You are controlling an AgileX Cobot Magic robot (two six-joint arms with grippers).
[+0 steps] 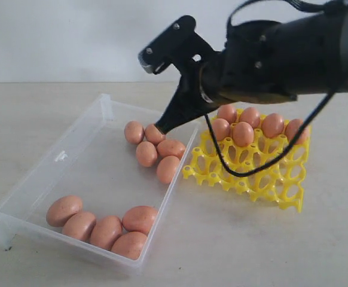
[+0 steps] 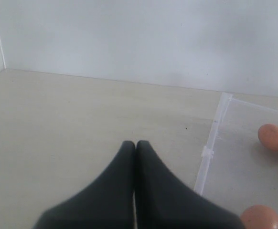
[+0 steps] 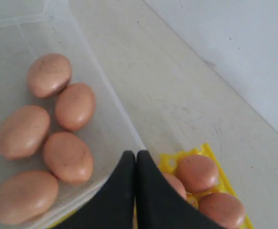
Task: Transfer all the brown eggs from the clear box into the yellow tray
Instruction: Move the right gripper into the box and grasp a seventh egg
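The clear box lies on the left and holds two clusters of brown eggs, one at its far right and one at its near end. The yellow tray stands right of the box with several brown eggs in its far cups. My right gripper hangs shut and empty over the box's wall beside the tray; in its wrist view the right gripper sits between the box eggs and the tray eggs. My left gripper is shut and empty over bare table left of the box wall.
A pale wall stands behind the light table. The near cups of the yellow tray hold nothing. The right arm's black cable droops over the tray's left side.
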